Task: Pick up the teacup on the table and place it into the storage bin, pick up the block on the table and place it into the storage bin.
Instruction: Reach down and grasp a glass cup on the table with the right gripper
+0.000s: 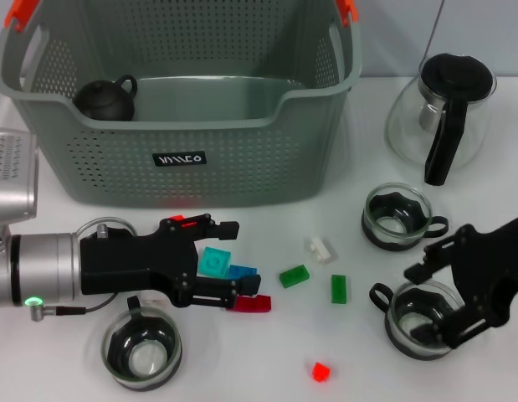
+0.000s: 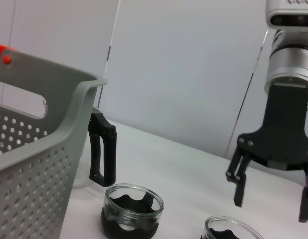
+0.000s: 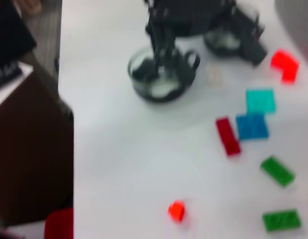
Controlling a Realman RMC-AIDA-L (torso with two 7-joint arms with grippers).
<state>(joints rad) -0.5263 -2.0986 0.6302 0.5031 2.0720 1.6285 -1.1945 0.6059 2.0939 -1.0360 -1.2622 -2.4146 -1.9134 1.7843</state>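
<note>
Black right claw (image 1: 438, 289) open over glass teacup (image 1: 422, 318), holding nothing.

I see four upright glass teacups (image 1: 397, 216) (image 1: 423, 318) (image 1: 142, 349), scattered blocks (image 1: 294, 275), and the grey-green storage bin (image 1: 242, 159) beyond my end effectors.

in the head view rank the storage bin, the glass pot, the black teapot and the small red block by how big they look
1. Storage bin
2. Glass pot
3. Black teapot
4. Small red block

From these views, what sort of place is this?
Probably a robot lab test bench: a plain white table against a bare wall, with a staged storage bin, glass teacups and scattered toy blocks.
</note>
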